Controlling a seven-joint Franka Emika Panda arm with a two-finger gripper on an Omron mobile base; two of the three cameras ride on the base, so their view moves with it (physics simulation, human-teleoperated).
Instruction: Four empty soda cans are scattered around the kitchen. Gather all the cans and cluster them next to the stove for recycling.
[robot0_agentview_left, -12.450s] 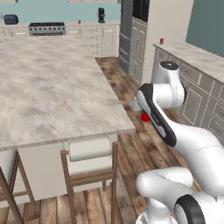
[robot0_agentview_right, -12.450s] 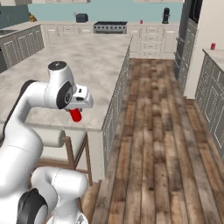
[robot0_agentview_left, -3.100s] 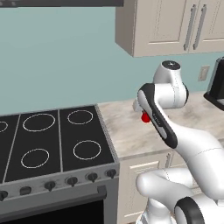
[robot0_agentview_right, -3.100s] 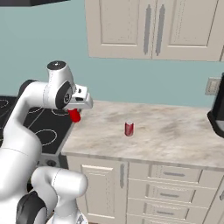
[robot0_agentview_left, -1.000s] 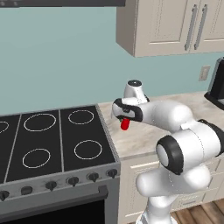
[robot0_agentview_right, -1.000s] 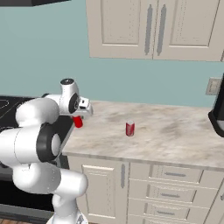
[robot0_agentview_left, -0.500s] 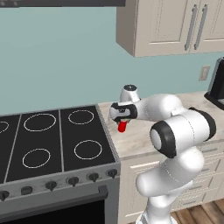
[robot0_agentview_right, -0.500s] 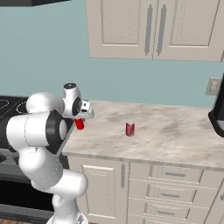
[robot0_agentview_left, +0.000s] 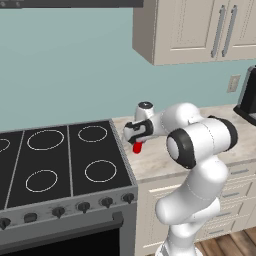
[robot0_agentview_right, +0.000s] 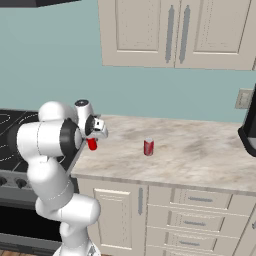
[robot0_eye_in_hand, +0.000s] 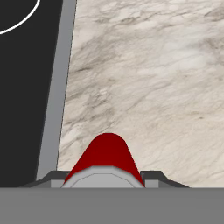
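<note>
gripper (robot0_agentview_left: 136, 141) clamped on a small red can (robot0_agentview_left: 136, 147), silver top, hanging below the fingers, low over the beige counter (robot0_agentview_left: 165, 160) just right of the stove (robot0_agentview_left: 60, 160). a second red can (robot0_agentview_right: 148, 146) stands upright farther right on the counter, well apart.

beige marbled counter (robot0_agentview_right: 200, 150) beside stove (robot0_agentview_left: 60, 165); one red can (robot0_agentview_right: 148, 146) standing upright

Stove (robot0_agentview_left: 60, 165) left side seemingly cropped.
</note>
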